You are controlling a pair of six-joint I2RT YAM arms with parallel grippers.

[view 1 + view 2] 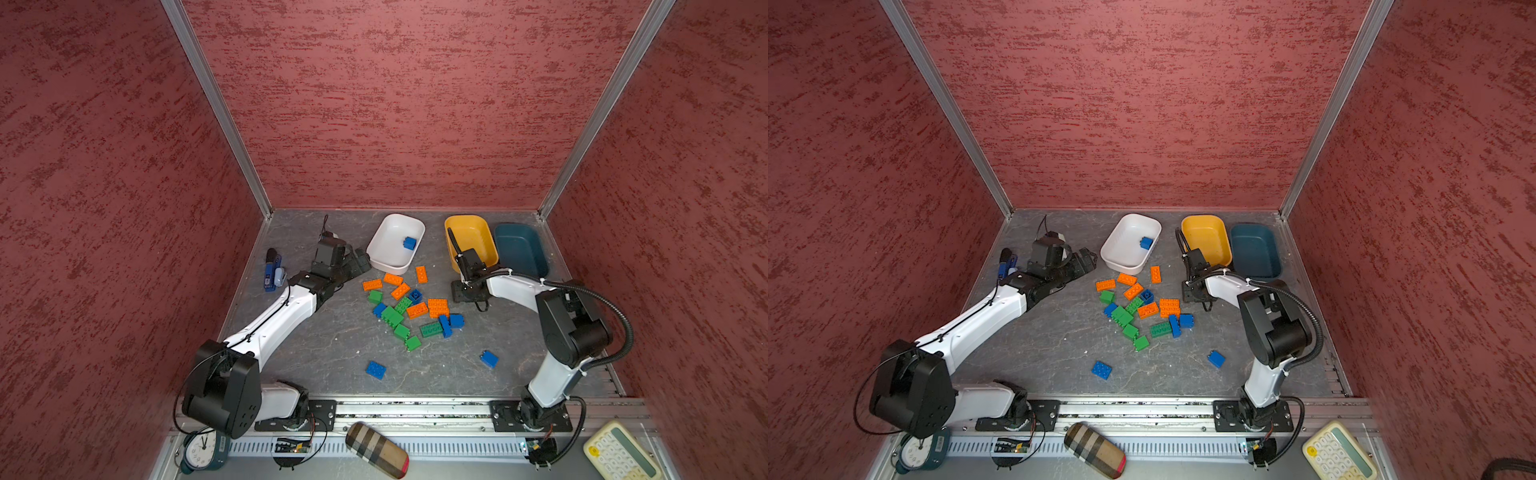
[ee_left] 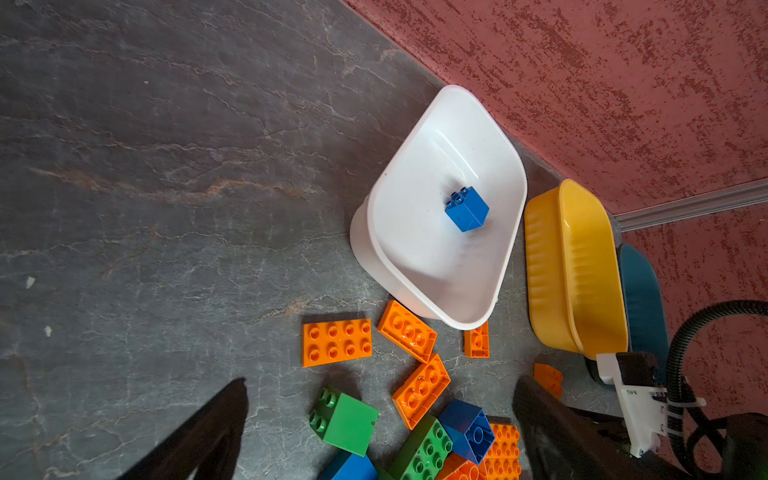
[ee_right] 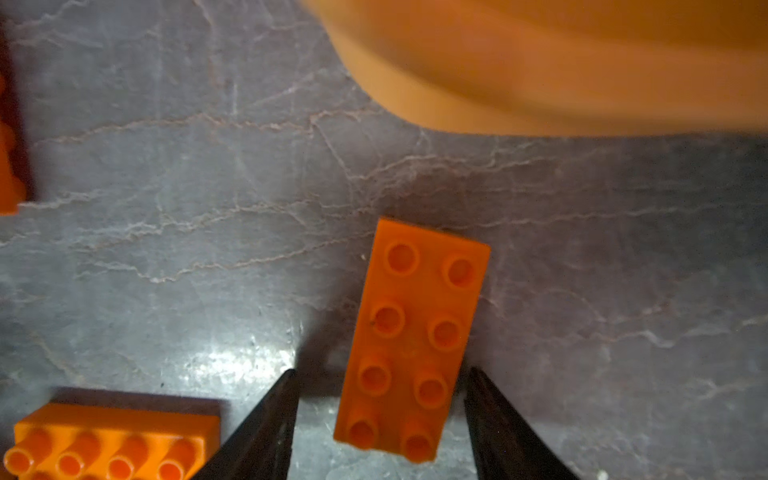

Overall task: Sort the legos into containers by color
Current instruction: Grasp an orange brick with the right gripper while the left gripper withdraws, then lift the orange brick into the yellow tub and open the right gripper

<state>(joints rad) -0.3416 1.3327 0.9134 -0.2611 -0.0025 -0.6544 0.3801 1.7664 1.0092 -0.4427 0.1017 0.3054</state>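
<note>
Pickup of an orange brick (image 3: 415, 332) is the step in hand — my right jaws straddle it on the surface, apart and not yet gripping (left jaws spread wide, empty). Next I'd clench, lift and carry it to the yellow-orange tub (image 1: 471, 239) nearby.

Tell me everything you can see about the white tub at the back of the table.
The white tub is a shallow, open-topped container with a rounded-rectangle outline, smooth glossy walls and a thin rim; it looks like plastic. It stands upright on the grey table near the back wall, turned at an angle, left of the yellow tub with a gap between them. Inside lies one small blue brick, on the side nearer the yellow tub; the rest of its floor is bare. Nothing grips it.
</note>
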